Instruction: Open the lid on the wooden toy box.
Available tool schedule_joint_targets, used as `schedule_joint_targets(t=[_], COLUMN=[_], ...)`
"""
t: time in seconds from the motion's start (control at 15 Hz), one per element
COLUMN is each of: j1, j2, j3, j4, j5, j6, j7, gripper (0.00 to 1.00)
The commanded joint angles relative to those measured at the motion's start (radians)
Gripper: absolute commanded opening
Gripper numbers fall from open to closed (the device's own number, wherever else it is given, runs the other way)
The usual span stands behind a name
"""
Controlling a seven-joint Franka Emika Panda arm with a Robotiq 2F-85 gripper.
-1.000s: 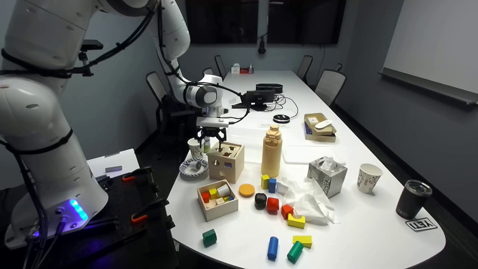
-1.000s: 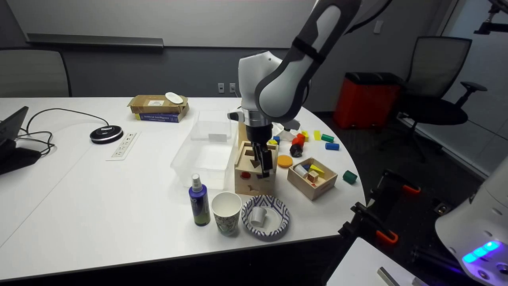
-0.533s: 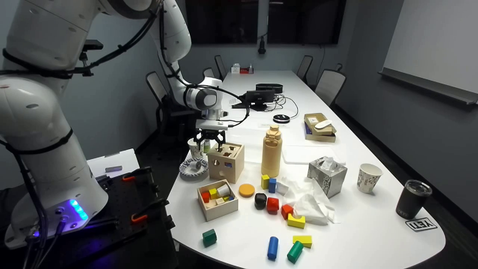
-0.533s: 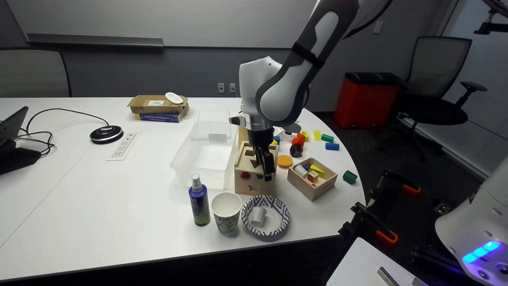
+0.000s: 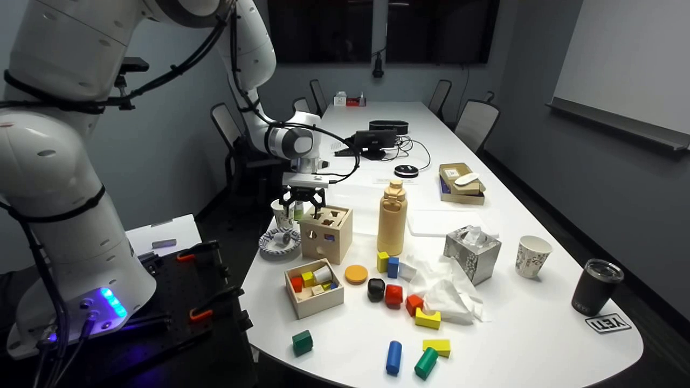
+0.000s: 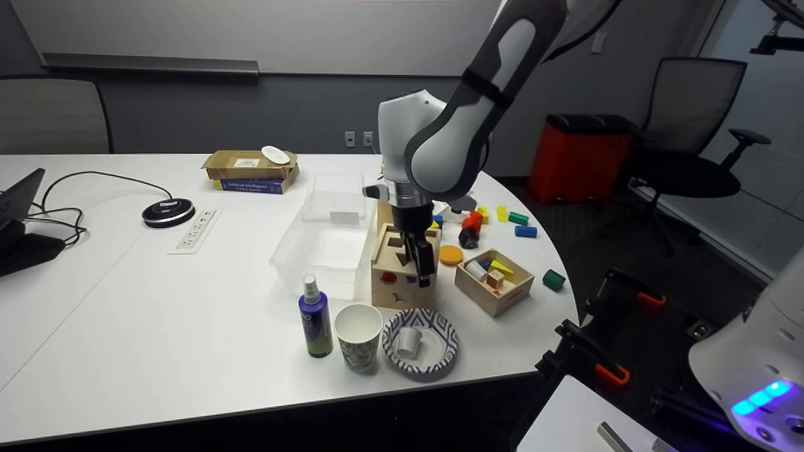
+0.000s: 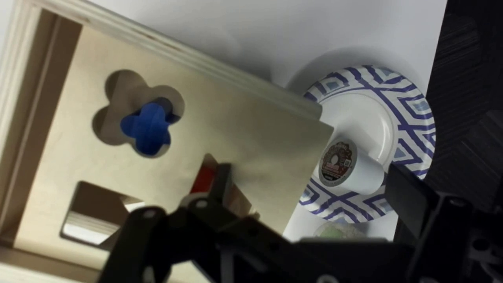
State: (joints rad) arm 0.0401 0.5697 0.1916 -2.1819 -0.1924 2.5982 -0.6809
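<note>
My gripper [image 5: 302, 214] is spread wide. One finger [image 7: 221, 182] stands over or in the triangular hole of the lid [image 7: 196, 129] — I cannot tell which — and its fellow beyond the lid's edge. The lid is on the wooden toy box [image 5: 320, 242]; in my wrist view a dark strip shows between lid and rim at nine o'clock, and a patterned plate [image 7: 363, 114] lies at three. In an exterior view the tan bottle [image 5: 392, 221] is at three o'clock from the box, the tray of blocks [image 5: 323, 306] at six.
</note>
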Motion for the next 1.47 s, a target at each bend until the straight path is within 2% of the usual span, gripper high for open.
schedule_joint_targets(t=[0.0,0.87,1.4], j1=[0.001,-0.01,-0.022], j2=[-0.002,-0.007,-0.016], j3=[0.018,0.076,0.127], j4=[-0.004,-0.019,-0.02], j5=[0.011,0.066,0.16], j6=[-0.03,-0.121,-0.209], j7=[0.02,-0.003,-0.028], gripper=[1.0,1.0,1.0])
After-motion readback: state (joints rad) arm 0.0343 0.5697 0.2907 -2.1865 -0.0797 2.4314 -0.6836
